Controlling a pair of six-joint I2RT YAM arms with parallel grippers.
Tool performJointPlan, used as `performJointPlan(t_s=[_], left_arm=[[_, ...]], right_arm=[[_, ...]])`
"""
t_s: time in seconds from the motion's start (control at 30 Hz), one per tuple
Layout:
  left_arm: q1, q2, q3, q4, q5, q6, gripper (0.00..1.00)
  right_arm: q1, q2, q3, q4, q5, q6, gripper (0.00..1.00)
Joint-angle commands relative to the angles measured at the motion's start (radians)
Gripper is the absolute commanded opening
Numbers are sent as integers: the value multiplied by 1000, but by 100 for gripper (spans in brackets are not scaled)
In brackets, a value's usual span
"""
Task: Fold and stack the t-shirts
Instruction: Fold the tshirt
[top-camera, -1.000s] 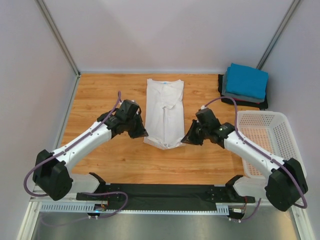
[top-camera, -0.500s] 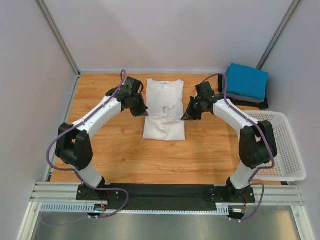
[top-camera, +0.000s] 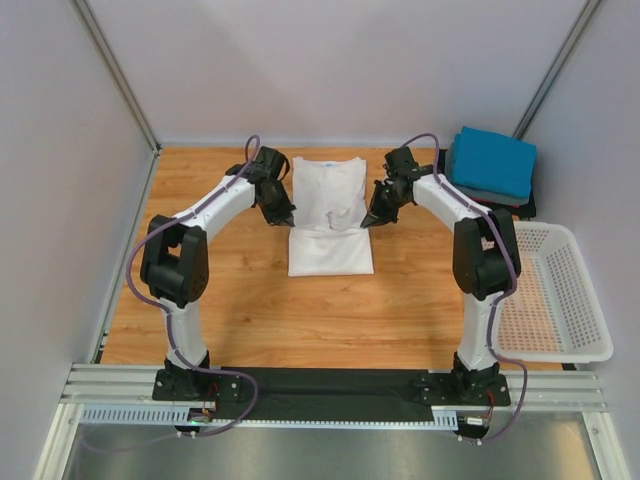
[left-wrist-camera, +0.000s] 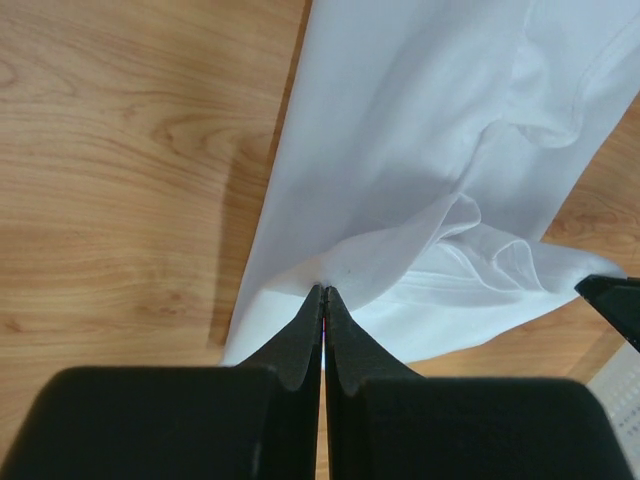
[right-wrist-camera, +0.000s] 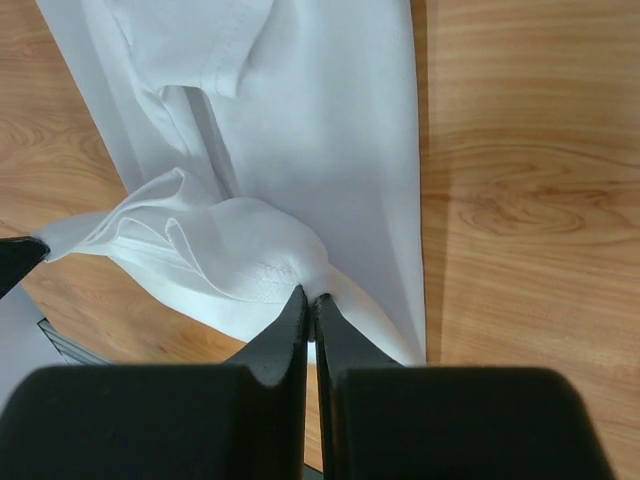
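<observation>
The white t-shirt (top-camera: 330, 215) lies in a long strip at the middle of the table, its near end folded up over the rest. My left gripper (top-camera: 288, 221) is shut on the left corner of that end; in the left wrist view (left-wrist-camera: 325, 290) the cloth (left-wrist-camera: 420, 180) bunches at the tips. My right gripper (top-camera: 366, 222) is shut on the right corner, as the right wrist view (right-wrist-camera: 310, 295) shows, with the white cloth (right-wrist-camera: 320, 130) beyond it. Folded blue (top-camera: 492, 160), grey and black t-shirts are stacked at the back right.
A white perforated basket (top-camera: 560, 290) stands at the right edge. The wooden table (top-camera: 230, 290) is walled by grey panels at the left, back and right.
Both grippers have carried the shirt's near end away from me, toward the collar, so the strip is now doubled over and shorter. Both arms are stretched further out.
</observation>
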Motion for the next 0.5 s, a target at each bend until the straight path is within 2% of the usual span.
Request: performJointPlan(t_s=[0.0, 0.47], left_arm=[[23, 23, 75, -19, 11, 11, 0], [54, 129, 138, 4, 39, 13, 0]], right_arm=[[-11, 36, 76, -30, -25, -23, 0], [-46, 165, 194, -57, -59, -36, 0]])
